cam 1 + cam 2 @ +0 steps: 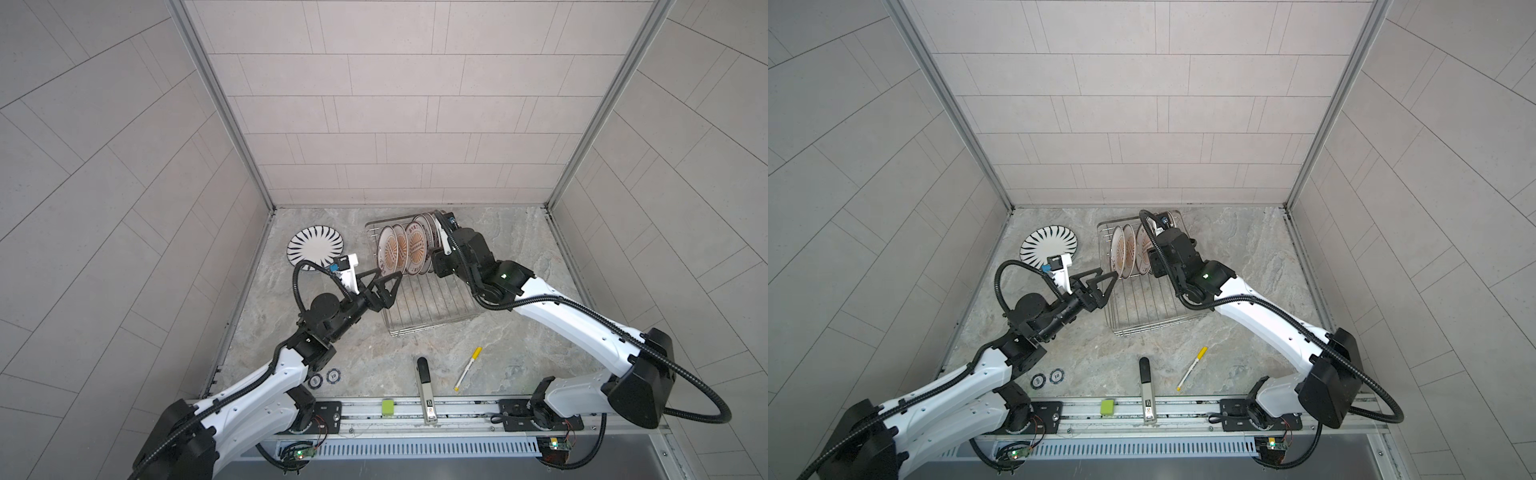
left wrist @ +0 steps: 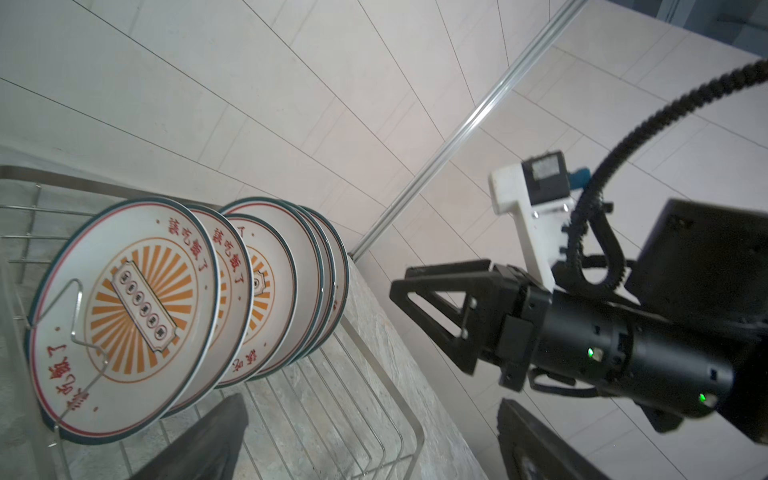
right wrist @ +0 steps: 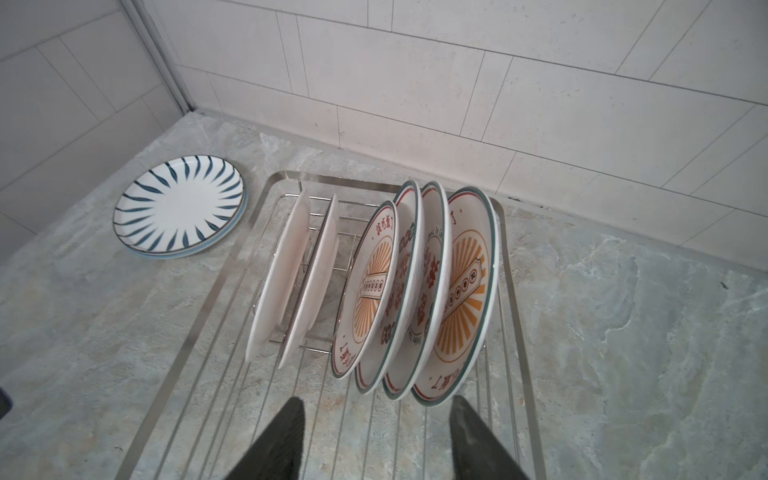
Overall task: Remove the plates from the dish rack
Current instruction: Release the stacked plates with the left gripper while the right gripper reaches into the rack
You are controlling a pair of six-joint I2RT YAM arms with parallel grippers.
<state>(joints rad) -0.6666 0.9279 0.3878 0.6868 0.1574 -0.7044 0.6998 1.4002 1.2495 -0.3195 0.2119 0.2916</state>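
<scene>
Your right gripper (image 3: 377, 415), parted and empty, faces the plates (image 3: 457, 291); straddle one rim only, lift clear of the dish rack (image 3: 517, 311); left gripper (image 1: 389, 272) gapes.

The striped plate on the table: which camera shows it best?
The right wrist view: the striped plate is large, sharp and unobstructed. Both top views show it small, its near edge hidden by the left arm. The left wrist view misses it.
</scene>
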